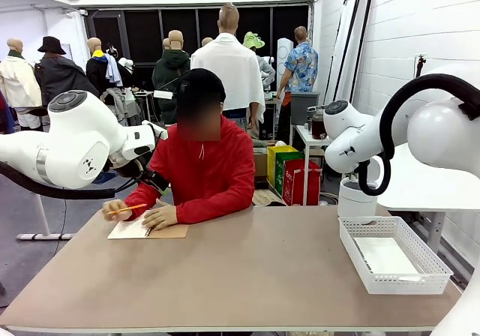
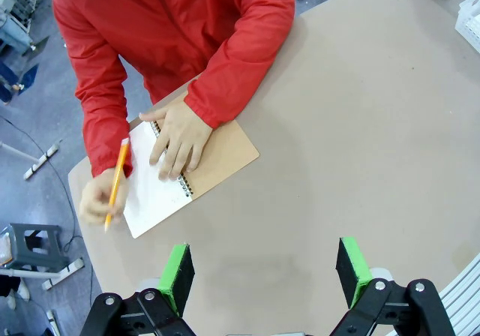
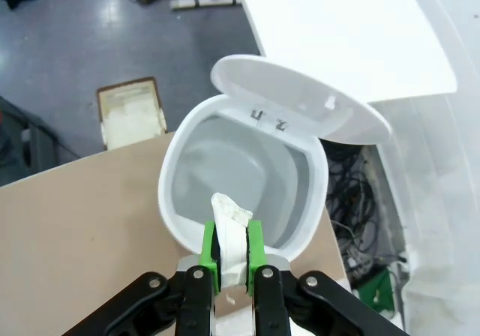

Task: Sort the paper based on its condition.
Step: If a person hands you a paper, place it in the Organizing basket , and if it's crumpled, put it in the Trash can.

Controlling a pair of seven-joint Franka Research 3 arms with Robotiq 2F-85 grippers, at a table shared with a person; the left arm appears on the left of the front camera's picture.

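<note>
One crumpled white paper wad [image 3: 229, 207] clenched in right end effector [image 3: 232, 235] over open white plastic bin [image 3: 171, 172], far right. Judged light, soft, crushable; best gripped at bunched middle. Above tabletop [image 2: 375, 126], left end effector [image 2: 262, 247] released.

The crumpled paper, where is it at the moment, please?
Right wrist view: the paper is pinched in the jaws of the right gripper, over the near rim of the open bin.
</note>
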